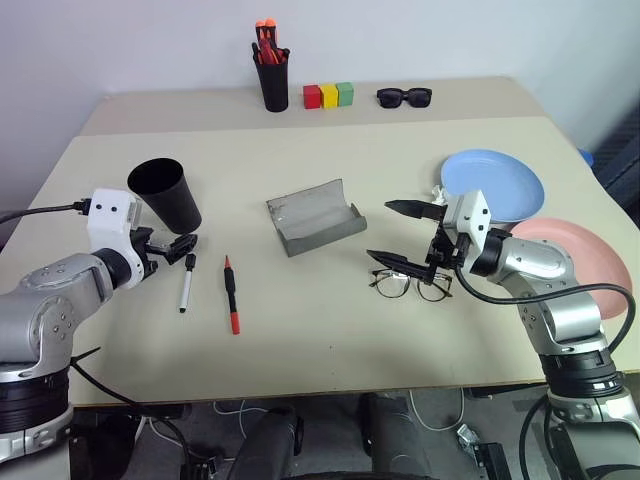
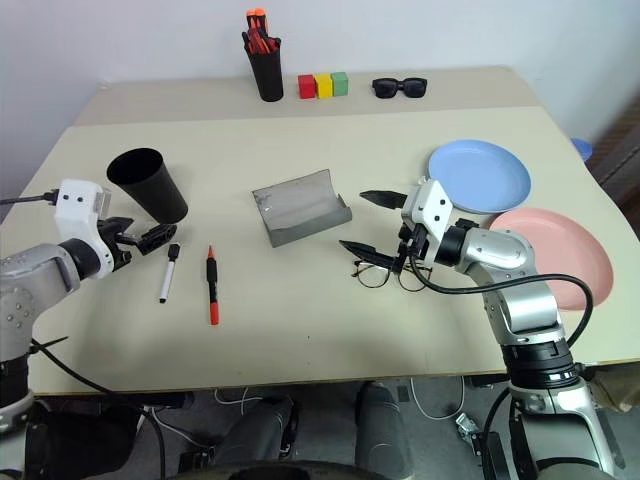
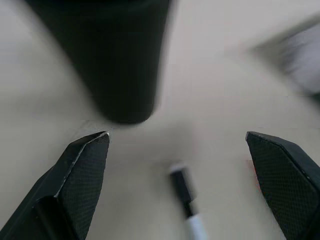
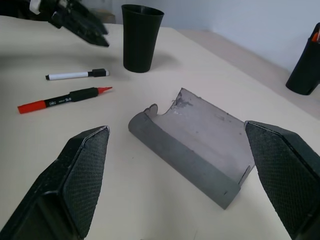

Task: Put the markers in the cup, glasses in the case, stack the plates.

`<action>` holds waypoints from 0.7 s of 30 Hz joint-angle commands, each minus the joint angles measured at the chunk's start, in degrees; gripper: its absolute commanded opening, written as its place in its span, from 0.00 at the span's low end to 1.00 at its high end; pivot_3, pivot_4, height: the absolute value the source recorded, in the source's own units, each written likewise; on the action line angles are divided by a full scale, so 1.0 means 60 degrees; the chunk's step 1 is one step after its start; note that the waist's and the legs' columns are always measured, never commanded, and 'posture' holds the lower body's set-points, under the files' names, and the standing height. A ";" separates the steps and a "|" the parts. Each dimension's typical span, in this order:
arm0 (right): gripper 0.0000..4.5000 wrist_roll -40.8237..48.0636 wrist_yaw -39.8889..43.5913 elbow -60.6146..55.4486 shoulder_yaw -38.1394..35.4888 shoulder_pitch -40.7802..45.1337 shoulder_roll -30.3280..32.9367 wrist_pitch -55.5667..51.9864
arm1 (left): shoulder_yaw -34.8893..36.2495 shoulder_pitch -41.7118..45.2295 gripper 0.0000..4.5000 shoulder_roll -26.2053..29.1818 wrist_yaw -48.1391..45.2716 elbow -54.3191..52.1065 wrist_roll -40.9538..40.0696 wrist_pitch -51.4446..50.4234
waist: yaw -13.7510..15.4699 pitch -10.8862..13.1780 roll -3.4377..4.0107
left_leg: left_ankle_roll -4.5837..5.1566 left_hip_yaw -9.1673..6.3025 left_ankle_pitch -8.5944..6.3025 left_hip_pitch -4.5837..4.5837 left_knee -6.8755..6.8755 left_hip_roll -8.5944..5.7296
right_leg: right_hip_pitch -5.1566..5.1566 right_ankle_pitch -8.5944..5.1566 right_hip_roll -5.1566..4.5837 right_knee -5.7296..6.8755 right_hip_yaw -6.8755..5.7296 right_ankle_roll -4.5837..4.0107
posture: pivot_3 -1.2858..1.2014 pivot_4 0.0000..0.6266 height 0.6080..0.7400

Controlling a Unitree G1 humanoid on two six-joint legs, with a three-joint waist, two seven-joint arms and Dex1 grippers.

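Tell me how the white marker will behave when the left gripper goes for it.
The white marker is slim and round, so a nudge probably rolls it across the bare table. It looks light and stiff. The open left gripper has little to pinch.

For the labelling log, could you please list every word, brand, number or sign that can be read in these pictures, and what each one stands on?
No text can be read anywhere.
Black and red marker: a short pale print on the black barrel, too small to read.
White marker: no print to be made out.
Cup, case, plates, coloured blocks: plain, no markings seen.
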State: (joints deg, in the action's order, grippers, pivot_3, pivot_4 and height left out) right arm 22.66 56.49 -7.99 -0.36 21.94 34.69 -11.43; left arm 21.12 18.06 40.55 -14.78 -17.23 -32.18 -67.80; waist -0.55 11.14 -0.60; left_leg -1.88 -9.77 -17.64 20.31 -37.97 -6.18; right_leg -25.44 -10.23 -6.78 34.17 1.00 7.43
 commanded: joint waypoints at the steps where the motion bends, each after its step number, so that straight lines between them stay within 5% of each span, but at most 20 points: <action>1: 0.98 0.0123 -0.0058 -0.0508 -0.0083 -0.0066 -0.0019 0.0023 | 0.0351 0.0648 1.00 -0.0399 0.0777 -0.0142 0.0022 -0.1730 | -0.0003 0.0000 0.0000 | 0.0000 -0.0001 0.0000 0.0001 0.0000 0.0000 | 0.0000 0.0000 0.0001 -0.0001 0.0000 0.0000 | 0.52 0.24 1.00; 6: 0.98 0.0138 -0.0107 -0.0671 -0.0069 -0.0183 -0.0025 -0.0043 | 0.0602 0.1497 1.00 -0.1290 0.1112 0.0546 0.0192 -0.2981 | -0.0009 0.0000 -0.0001 | -0.0005 0.0000 0.0002 0.0001 -0.0002 -0.0001 | -0.0001 0.0001 0.0001 0.0002 0.0000 0.0000 | 0.52 0.24 1.00; 16: 0.98 0.0124 -0.0089 -0.0684 -0.0315 -0.0465 0.0224 -0.0049 | 0.0194 0.1747 1.00 -0.1360 0.1164 0.1076 0.0873 -0.3410 | -0.0010 -0.0001 -0.0001 | -0.0047 0.0003 0.0021 0.0000 -0.0002 0.0000 | -0.0001 0.0001 0.0002 0.0001 0.0001 0.0000 | 0.52 0.24 1.00; 19: 1.00 0.0143 -0.0080 -0.0706 -0.0362 -0.0475 0.0281 -0.0081 | 0.0038 0.1618 0.81 -0.1415 0.1063 0.1154 0.0958 -0.3508 | -0.0023 -0.0001 -0.0001 | -0.0044 0.0003 0.0019 -0.0002 -0.0002 0.0000 | -0.0001 0.0001 0.0002 0.0003 0.0002 0.0000 | 0.52 0.24 1.00; 21: 1.00 0.0164 -0.0100 -0.0748 -0.0358 -0.0436 0.0296 -0.0147 | -0.0112 0.1561 0.60 -0.1520 0.0930 0.1204 0.0959 -0.3566 | -0.0014 -0.0003 0.0002 | -0.0042 0.0005 0.0018 -0.0004 -0.0001 0.0000 | -0.0001 0.0001 0.0002 0.0004 0.0002 0.0000 | 0.52 0.24 1.00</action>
State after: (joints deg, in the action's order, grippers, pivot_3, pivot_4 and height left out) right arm 22.75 56.03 -9.86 -1.01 18.62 35.59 -12.21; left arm 21.46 27.84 31.82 -8.00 -10.19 -26.38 -88.45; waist -0.63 11.13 -0.59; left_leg -2.13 -9.74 -17.54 20.28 -37.98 -6.18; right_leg -25.44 -10.22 -6.77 34.20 1.02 7.43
